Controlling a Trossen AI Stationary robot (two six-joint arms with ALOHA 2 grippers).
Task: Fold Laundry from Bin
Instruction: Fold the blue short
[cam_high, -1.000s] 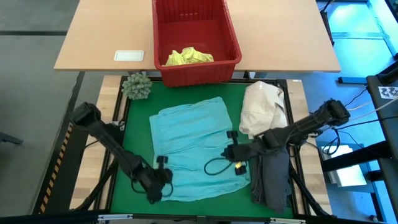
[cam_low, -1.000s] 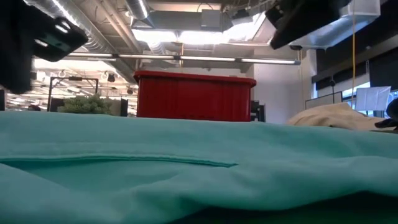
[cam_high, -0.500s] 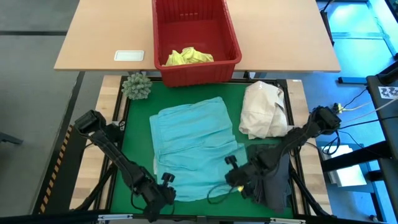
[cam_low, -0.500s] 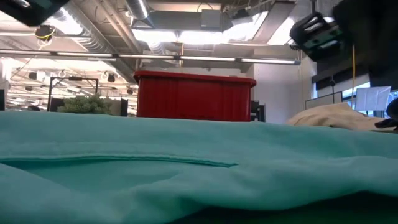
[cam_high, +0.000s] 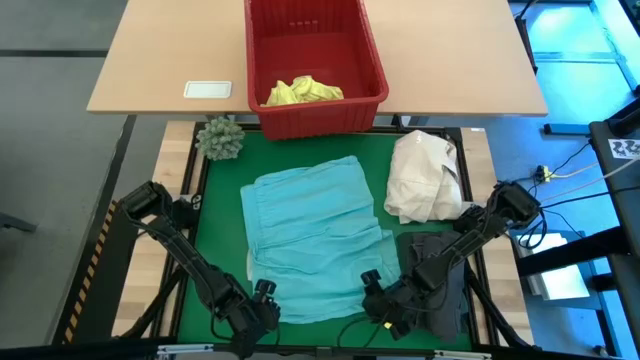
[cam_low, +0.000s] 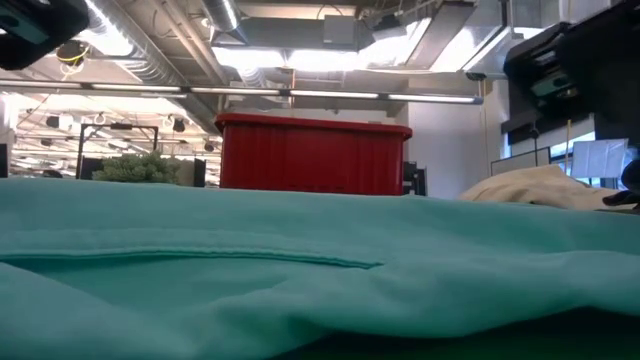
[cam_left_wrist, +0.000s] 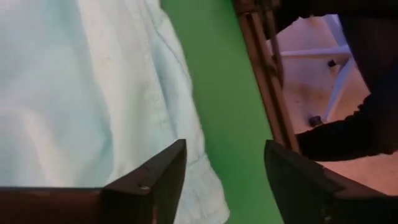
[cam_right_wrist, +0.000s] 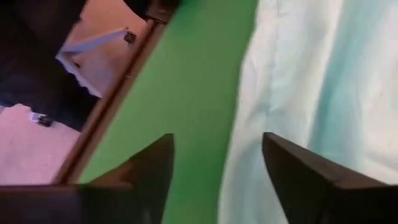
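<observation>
A light turquoise garment (cam_high: 315, 235) lies spread flat on the green mat (cam_high: 215, 240); it fills the low view's foreground (cam_low: 300, 270). My left gripper (cam_high: 262, 300) is open over its near left corner, the hem (cam_left_wrist: 196, 168) showing between its fingers (cam_left_wrist: 224, 183). My right gripper (cam_high: 375, 298) is open over the near right edge (cam_right_wrist: 249, 149), its fingers (cam_right_wrist: 217, 174) either side of it. The red bin (cam_high: 315, 60) stands past the mat's far edge with a yellow garment (cam_high: 303, 92) in it. A dark grey garment (cam_high: 440, 285) lies at the near right.
A cream-white cloth bundle (cam_high: 425, 180) lies on the mat's far right, just beyond the dark garment. A green spiky ball (cam_high: 220, 138) sits at the far left corner. A white flat object (cam_high: 208, 90) lies on the wooden table left of the bin.
My right gripper has gone from over the turquoise garment's right part toward the table's near edge and down, tipping more steeply. My left gripper has shifted a little toward the near edge. The turquoise garment lies as before.
</observation>
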